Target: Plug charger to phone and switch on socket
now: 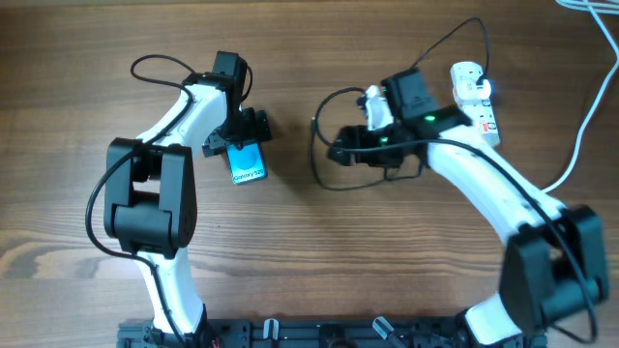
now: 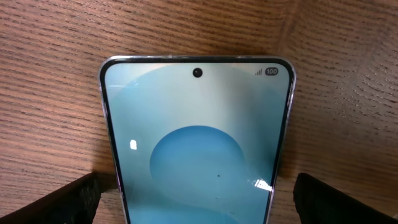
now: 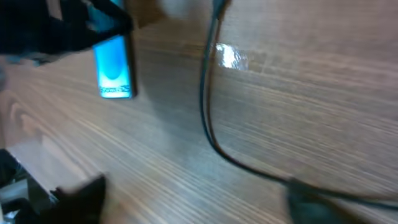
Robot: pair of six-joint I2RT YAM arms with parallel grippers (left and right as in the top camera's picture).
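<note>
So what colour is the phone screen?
Pale teal with a bluer circle, on the flat rectangular phone; clearest in left wrist view.

The phone (image 1: 249,164) lies flat on the tabletop (image 1: 290,251), left of centre. The left hand (image 1: 242,135) is over its far end, one finger (image 2: 62,202) at each side and apart from its edges. The socket (image 1: 477,101) lies at the far right, and its cord (image 1: 580,126) runs off to the right edge. Between phone and socket the charger (image 1: 319,145) loops on the tabletop under the right hand (image 1: 340,150). Its adapter block seems to be plugged into the socket's far end.
</note>
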